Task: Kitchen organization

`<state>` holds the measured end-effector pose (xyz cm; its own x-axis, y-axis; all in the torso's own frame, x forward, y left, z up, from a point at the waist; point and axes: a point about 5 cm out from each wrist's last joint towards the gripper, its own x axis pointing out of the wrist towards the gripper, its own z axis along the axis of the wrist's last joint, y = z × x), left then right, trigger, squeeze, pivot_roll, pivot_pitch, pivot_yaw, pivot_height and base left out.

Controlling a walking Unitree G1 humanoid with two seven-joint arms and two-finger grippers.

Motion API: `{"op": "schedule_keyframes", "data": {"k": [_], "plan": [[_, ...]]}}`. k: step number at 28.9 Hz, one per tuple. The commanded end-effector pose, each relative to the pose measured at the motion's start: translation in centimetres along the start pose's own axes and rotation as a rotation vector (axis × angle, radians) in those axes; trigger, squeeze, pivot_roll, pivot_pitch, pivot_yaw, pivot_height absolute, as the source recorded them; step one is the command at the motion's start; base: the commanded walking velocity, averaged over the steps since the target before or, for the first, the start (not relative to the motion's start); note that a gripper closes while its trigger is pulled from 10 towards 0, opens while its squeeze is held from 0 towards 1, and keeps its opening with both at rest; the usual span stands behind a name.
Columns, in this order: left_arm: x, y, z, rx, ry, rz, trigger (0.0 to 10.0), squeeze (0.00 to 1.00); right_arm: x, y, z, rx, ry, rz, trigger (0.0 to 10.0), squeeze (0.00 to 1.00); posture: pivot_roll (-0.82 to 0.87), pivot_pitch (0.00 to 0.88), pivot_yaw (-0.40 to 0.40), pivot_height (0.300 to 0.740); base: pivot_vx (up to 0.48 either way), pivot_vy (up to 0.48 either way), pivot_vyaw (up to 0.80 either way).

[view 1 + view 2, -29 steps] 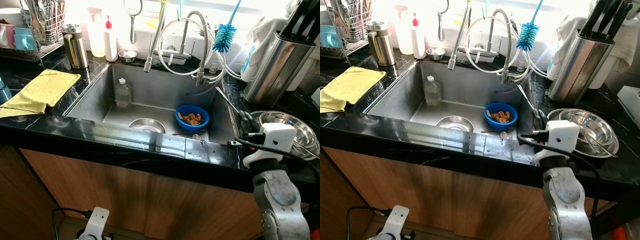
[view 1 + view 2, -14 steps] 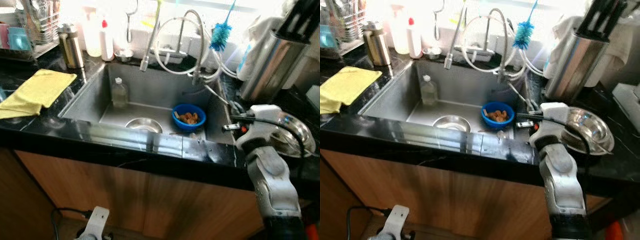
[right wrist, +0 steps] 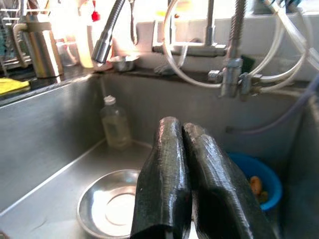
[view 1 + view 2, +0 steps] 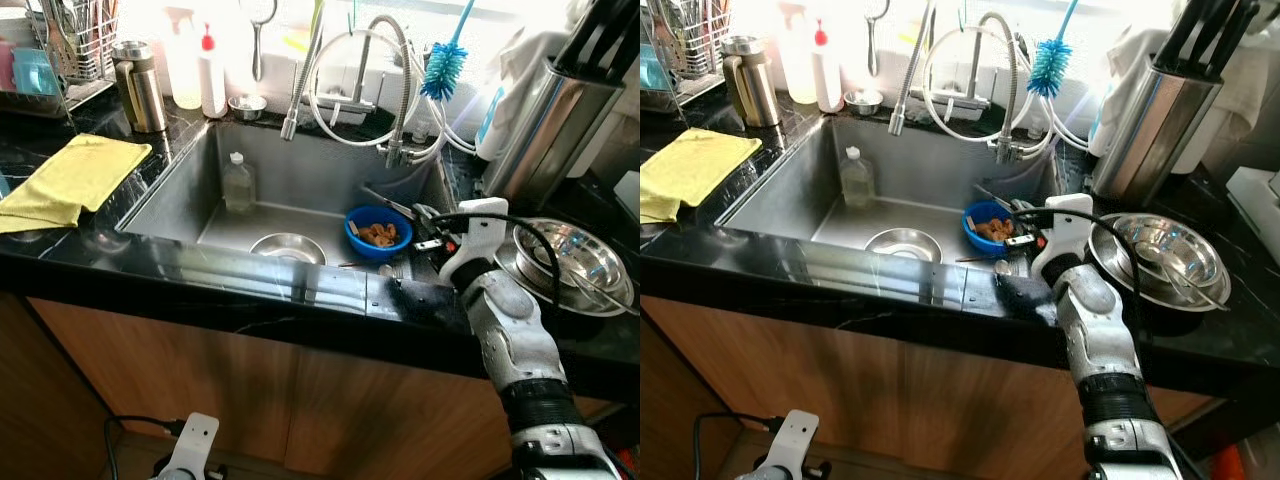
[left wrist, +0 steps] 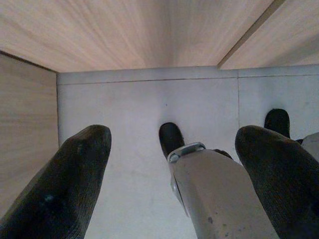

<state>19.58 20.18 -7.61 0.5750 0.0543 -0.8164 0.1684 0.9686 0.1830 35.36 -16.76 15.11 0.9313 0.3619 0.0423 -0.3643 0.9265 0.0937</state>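
My right gripper [image 4: 390, 203] reaches out over the right end of the steel sink [image 4: 180, 195], just above a blue bowl [image 4: 380, 232] holding brown food scraps. Its two black fingers are pressed together with nothing between them [image 3: 183, 125]. On the sink floor to the left of the blue bowl lies a small steel bowl [image 4: 288, 248], and a clear bottle [image 4: 238, 183] stands by the back wall. My left gripper [image 5: 172, 149] hangs open low beside the wooden cabinet, above a pale floor.
Stacked steel bowls [image 4: 575, 265] with a spoon sit on the black counter right of the sink, behind them a steel knife holder [image 4: 560, 120]. Faucet hoses [image 4: 385, 90] and a blue brush [image 4: 443, 70] hang over the sink. A yellow cloth [image 4: 75, 178] and thermos [image 4: 143, 85] stand left.
My right arm has swung left from the counter by the stacked steel bowls to over the sink, above the blue bowl. The camera has shifted slightly.
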Motion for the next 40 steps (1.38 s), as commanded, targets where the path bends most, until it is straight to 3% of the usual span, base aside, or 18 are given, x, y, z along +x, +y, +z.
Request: {"op": "schedule_keyframes", "data": {"k": [1, 9, 15, 16, 17, 18, 19, 31, 32, 33, 34, 35, 40], "plan": [[0.0, -0.2, -0.3, -0.001, 0.007, -0.001, 10.0, 0.00, 0.1, -1.0, 0.3, 0.016, -0.002, -0.032, 10.0, 0.00, 0.16, 0.000, -0.139, 0.736, 0.000, 0.000, 0.00], [0.0, 0.0, 0.0, -0.009, 0.008, 0.002, 10.0, 0.00, 0.2, -2.9, -1.0, 0.042, 0.077, -0.165, 10.0, 0.00, 0.17, 0.000, -0.138, 0.736, 0.000, 0.000, 0.00], [0.0, 0.1, 0.0, -0.012, 0.010, 0.006, 10.0, 0.00, 0.5, -2.8, -0.8, 0.054, 0.065, -0.161, 10.0, 0.00, 0.17, 0.000, -0.139, 0.736, 0.000, 0.000, 0.00], [0.0, 0.1, -0.1, -0.012, 0.011, 0.006, 10.0, 0.00, 0.6, -2.8, -0.9, 0.055, 0.064, -0.158, 10.0, 0.18, 0.17, 0.000, -0.140, 0.736, 0.000, 0.000, 0.00], [0.0, 0.1, -0.1, -0.012, 0.012, 0.006, 10.0, 0.00, 0.6, -2.7, -0.8, 0.055, 0.062, -0.158, 10.0, 0.63, 0.17, 0.000, -0.141, 0.736, 0.000, 0.000, 0.00], [0.0, 0.1, -0.1, -0.012, 0.013, 0.006, 10.0, 0.00, 0.6, -2.7, -0.8, 0.055, 0.061, -0.158, 10.0, 0.87, 0.17, 0.000, -0.141, 0.736, 0.000, 0.000, 0.00], [0.0, 0.1, -0.1, -0.013, 0.013, 0.006, 10.0, 0.00, 0.7, -2.7, -0.8, 0.055, 0.059, -0.158, 10.0, 0.93, 0.17, 0.000, -0.141, 0.736, 0.000, 0.000, 0.00], [0.0, 0.2, -0.1, -0.012, 0.013, 0.005, 10.0, 0.00, 1.0, -2.7, -0.6, 0.044, 0.046, -0.162, 10.0, 0.89, 0.17, 0.000, -0.140, 0.736, 0.000, 0.000, 0.00], [0.0, 0.2, -0.1, -0.012, 0.013, 0.006, 10.0, 0.00, 1.0, -2.7, -0.3, 0.023, 0.029, -0.174, 10.0, 0.77, 0.17, 0.000, -0.139, 0.736, 0.000, 0.000, 0.00], [0.0, 0.2, -0.1, -0.012, 0.013, 0.006, 10.0, 0.00, 1.0, -2.7, -0.3, 0.023, 0.029, -0.174, 10.0, 0.77, 0.17, 0.000, -0.139, 0.736, 0.000, 0.000, 0.00], [0.0, 0.2, -0.1, -0.012, 0.013, 0.006, 10.0, 0.00, 1.0, -2.8, 0.0, 0.002, 0.019, -0.182, 10.0, 0.48, 0.17, 0.000, -0.139, 0.736, 0.000, 0.000, 0.00], [0.0, 0.2, -0.1, -0.012, 0.013, 0.007, 10.0, 0.00, 1.0, -2.7, 0.4, -0.055, 0.003, -0.194, 10.0, 0.00, 0.17, 0.000, -0.138, 0.736, 0.000, 0.000, 0.00], [0.0, 0.3, -0.1, -0.011, 0.014, 0.009, 10.0, 0.00, 0.4, -2.0, 1.5, -0.153, -0.074, -0.228, 10.0, 0.00, 0.17, 0.000, -0.138, 0.736, 0.000, 0.000, 0.00]]}}
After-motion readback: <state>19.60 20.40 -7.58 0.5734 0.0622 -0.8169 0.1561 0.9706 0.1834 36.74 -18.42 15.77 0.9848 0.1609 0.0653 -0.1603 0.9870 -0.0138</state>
